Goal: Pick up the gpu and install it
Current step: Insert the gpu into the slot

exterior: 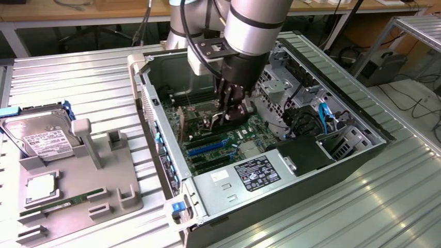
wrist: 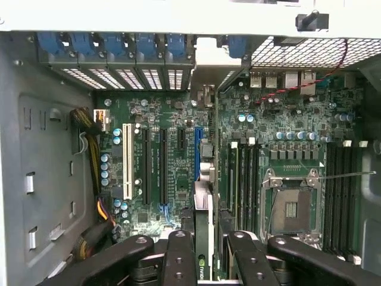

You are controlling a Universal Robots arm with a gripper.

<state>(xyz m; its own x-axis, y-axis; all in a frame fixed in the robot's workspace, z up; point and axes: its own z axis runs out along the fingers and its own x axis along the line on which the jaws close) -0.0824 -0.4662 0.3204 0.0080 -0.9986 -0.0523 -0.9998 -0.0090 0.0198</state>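
Note:
My gripper (exterior: pixel 224 117) reaches down into the open computer case (exterior: pixel 331 77) over the green motherboard (exterior: pixel 238 137). It is shut on the gpu (wrist: pixel 204 199), which the wrist view shows edge-on as a thin dark card between the black fingers (wrist: pixel 178 262). The card runs from the fingers toward the rear slot openings, where its pale metal bracket (wrist: pixel 207 62) stands. It is held above the board, to the CPU-socket side of the blue expansion slot (wrist: pixel 197 152); it is not yet seated in it.
A grey fixture (exterior: pixel 76 191) at the exterior view's left holds a hard drive (exterior: pixel 38 137), a green RAM stick (exterior: pixel 62 202) and a silver chip (exterior: pixel 40 187). Inside the case are the power supply (exterior: pixel 258 173), the CPU socket (wrist: pixel 292 205) and cables (wrist: pixel 92 155).

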